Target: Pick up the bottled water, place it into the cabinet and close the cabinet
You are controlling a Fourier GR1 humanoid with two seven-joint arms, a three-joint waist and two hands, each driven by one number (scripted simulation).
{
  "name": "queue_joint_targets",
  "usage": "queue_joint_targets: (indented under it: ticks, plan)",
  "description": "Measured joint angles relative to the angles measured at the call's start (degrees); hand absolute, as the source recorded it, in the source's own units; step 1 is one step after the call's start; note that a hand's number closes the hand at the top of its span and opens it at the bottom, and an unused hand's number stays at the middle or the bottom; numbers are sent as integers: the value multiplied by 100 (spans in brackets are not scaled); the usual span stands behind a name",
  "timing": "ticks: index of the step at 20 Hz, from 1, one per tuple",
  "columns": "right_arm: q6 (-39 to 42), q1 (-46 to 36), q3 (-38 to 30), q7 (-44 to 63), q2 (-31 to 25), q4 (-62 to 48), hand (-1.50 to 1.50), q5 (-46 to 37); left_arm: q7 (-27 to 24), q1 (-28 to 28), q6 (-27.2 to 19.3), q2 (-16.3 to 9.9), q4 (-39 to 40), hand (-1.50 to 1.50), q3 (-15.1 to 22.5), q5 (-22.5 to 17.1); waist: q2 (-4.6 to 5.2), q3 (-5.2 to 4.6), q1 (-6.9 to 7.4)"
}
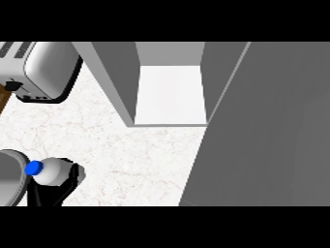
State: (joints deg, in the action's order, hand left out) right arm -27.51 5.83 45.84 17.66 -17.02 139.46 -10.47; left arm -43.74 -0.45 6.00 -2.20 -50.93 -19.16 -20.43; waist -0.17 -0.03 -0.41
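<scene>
With the left robot hand [53, 186] curled round the bottled water [48, 172] at the bench's [125, 155] lower left, carry it upright across to the open cabinet [169, 94], clearing its door [275, 131].

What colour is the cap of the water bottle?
Blue, on the bottled water held in the left hand; seen in the head view.

1. Toaster [35, 70] stands on the counter [125, 145] at far left, near its left edge.
2. Cabinet [169, 82] sits right of the toaster, at the counter's back; its inside is open to view.
3. Cabinet door [275, 131] stands open on the right, reaching toward the near edge.
4. Bottled water [47, 172] is near left, in the left hand [56, 186], well before the toaster.
</scene>
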Motion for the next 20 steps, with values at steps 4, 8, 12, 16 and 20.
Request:
queue_joint_targets:
  ticks: [4, 8, 12, 16, 20]
  plan:
    - [44, -85, -129, 39, -47, 0, -150, 14, -65, -131, 198, -14, 111, 150, -26, -153, 4, 0, 3]
    - [71, -133, -182, 28, -94, -12, -150, 22, -108, -258, 316, 23, 150, 150, 45, -202, 5, 0, 0]
    - [53, -265, -188, 89, -91, -29, -150, 35, 52, -500, 475, 2, 207, 150, 535, 203, -2, -2, -50]
    - [3, -232, -138, 2, -86, -42, -150, 37, 167, -735, 597, 3, 182, 150, 910, 494, -1, 0, -39]
    - [25, -269, -212, 76, -92, -21, -150, 49, 428, -838, 626, -8, 1, 150, 1162, 646, 0, 1, -11]
